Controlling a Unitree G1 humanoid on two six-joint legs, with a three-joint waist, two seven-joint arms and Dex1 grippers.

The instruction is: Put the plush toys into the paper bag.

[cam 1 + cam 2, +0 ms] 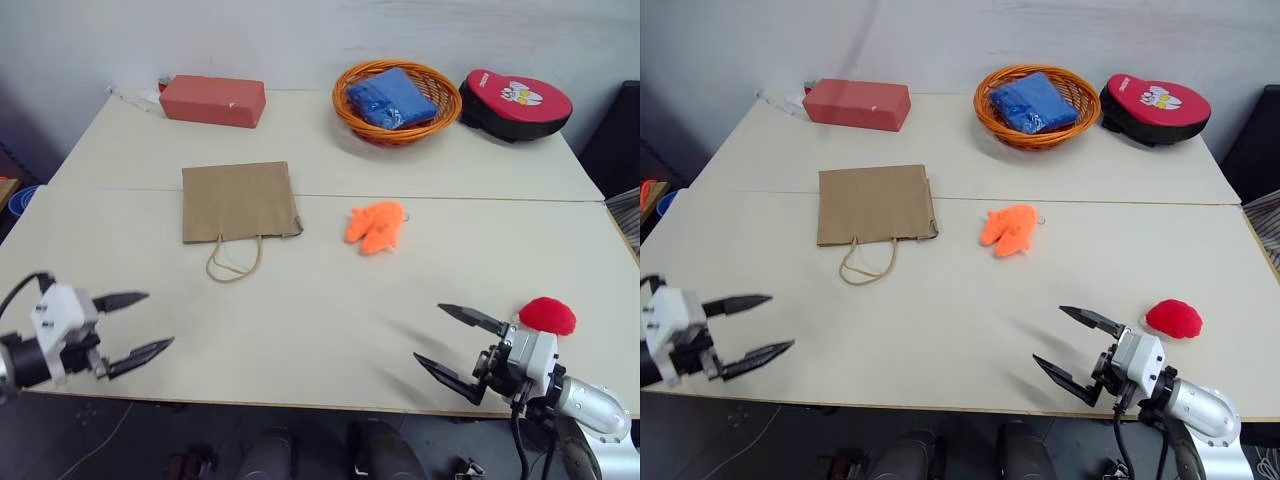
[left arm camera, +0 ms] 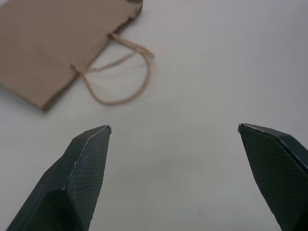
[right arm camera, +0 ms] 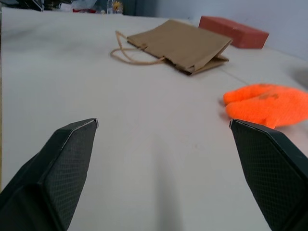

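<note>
- Head views: a pale, smooth tabletop (image 1: 330, 300) made of two slabs joined along a thin seam carries everything.
- The paper bag (image 1: 239, 201) lies flat on the left half, plain brown kraft, roughly square, with thin beige string handles (image 1: 234, 260) looped toward the near edge.
- The orange plush toy (image 1: 376, 225), fuzzy with stubby limbs, lies just right of the bag, apart from it, near the tabletop's middle.
- The red plush toy (image 1: 1174, 318), rounded and fuzzy, sits near the right front edge, close beside the right arm's wrist.
- At the far edge stand a red rectangular box (image 1: 212, 100), a round woven orange basket (image 1: 396, 102) holding a folded blue cloth (image 1: 390, 97), and a red padded disc (image 1: 514, 103) with a white cartoon.
- The left gripper (image 1: 135, 325) hovers at the near left edge, black pointed fingers spread wide and holding nothing.
- The right gripper (image 1: 1078, 345) hovers at the near right edge, likewise spread wide with nothing between its fingers.
- Left wrist view: two black, finely cross-hatched fingers (image 2: 82, 178) stand far apart over bare tabletop; the bag's mouth and its string loops lie ahead.
- Right wrist view: the textured fingers (image 3: 57, 173) are parted and empty; the orange toy lies by one fingertip, the bag and red box farther off.
</note>
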